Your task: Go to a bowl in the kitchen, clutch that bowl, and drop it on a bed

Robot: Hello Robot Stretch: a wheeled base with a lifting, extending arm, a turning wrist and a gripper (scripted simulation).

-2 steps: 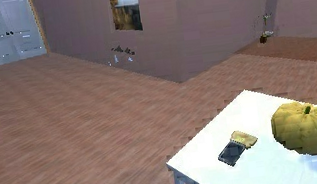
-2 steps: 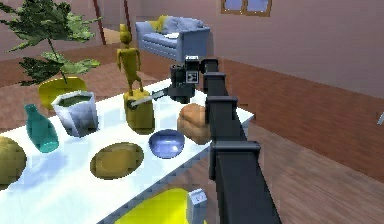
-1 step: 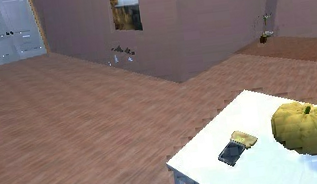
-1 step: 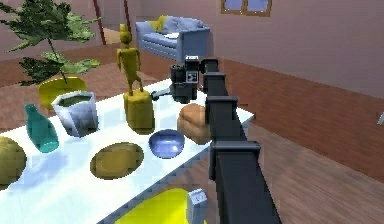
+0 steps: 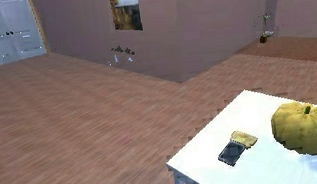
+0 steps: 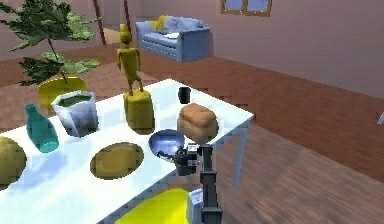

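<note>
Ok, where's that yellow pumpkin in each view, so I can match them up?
Forward view: the pumpkin sits lower right on the white table.
Arm side view: the pumpkin is cut by the left edge, beside the teal bottle.
Shared landmark: the white table.

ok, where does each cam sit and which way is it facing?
Forward view: on the robot, facing ahead and somewhat down at wood floor and white table corner.
Arm side view: on the body, facing out the arm side across the table to a sofa; arm and gripper show.
Shared: the table and the yellow pumpkin-like thing.
</note>
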